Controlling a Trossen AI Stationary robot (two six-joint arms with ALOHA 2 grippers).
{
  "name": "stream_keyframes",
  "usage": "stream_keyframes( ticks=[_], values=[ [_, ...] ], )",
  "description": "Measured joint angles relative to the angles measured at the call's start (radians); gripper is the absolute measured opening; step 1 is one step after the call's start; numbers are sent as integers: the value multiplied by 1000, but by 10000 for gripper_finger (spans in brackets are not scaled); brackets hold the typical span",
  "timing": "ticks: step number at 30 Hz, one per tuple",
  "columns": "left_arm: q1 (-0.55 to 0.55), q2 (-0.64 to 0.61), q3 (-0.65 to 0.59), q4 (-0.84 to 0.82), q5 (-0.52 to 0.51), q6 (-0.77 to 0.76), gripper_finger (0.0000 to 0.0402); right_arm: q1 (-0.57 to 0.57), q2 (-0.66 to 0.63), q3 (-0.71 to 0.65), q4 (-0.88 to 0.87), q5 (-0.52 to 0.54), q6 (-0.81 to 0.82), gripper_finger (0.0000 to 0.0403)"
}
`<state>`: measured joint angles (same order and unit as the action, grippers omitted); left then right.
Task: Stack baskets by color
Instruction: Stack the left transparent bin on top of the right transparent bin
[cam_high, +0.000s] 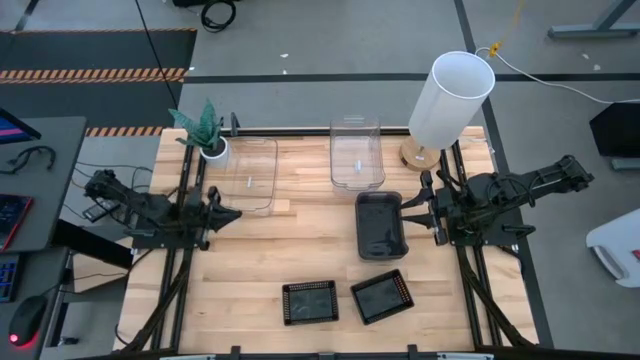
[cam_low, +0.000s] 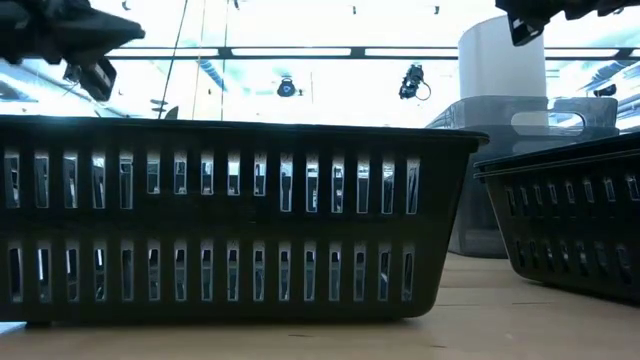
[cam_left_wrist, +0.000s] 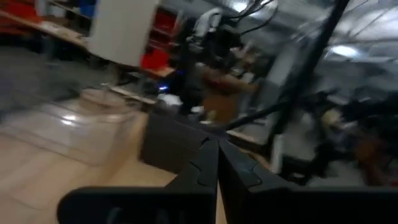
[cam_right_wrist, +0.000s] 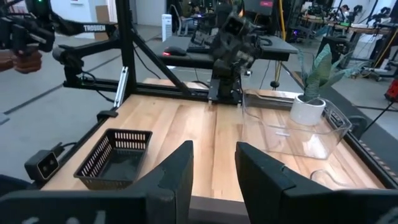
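Two clear baskets stand at the far side, one (cam_high: 252, 175) next to the plant and one (cam_high: 357, 153) at the centre. A smoky dark-grey basket (cam_high: 380, 225) rests on its base right of centre. Two black mesh baskets (cam_high: 309, 302) (cam_high: 381, 296) sit near the front edge. My left gripper (cam_high: 230, 212) hovers shut at the left, just on the near side of the left clear basket, and touches nothing. My right gripper (cam_high: 408, 208) hangs open beside the grey basket's right rim, with nothing between its fingers (cam_right_wrist: 214, 174).
A white cylindrical lamp (cam_high: 447, 100) stands at the far right corner. A small potted plant (cam_high: 205, 135) stands at the far left, against the clear basket. Bare wood lies between the two arms and at the near left.
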<state>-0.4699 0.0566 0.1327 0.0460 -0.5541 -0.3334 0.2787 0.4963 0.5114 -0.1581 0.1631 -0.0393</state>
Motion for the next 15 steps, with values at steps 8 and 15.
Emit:
stream_keyframes(
  ticks=[8, 15],
  values=[
    [57, 183, 267, -445, -127, -93, 27, 1, 7, 0, -13, 0, 81, 125],
    [121, 384, 373, -626, -81, -184, 96, 8, 17, -79, 55, 2, 74, 125]
  ],
)
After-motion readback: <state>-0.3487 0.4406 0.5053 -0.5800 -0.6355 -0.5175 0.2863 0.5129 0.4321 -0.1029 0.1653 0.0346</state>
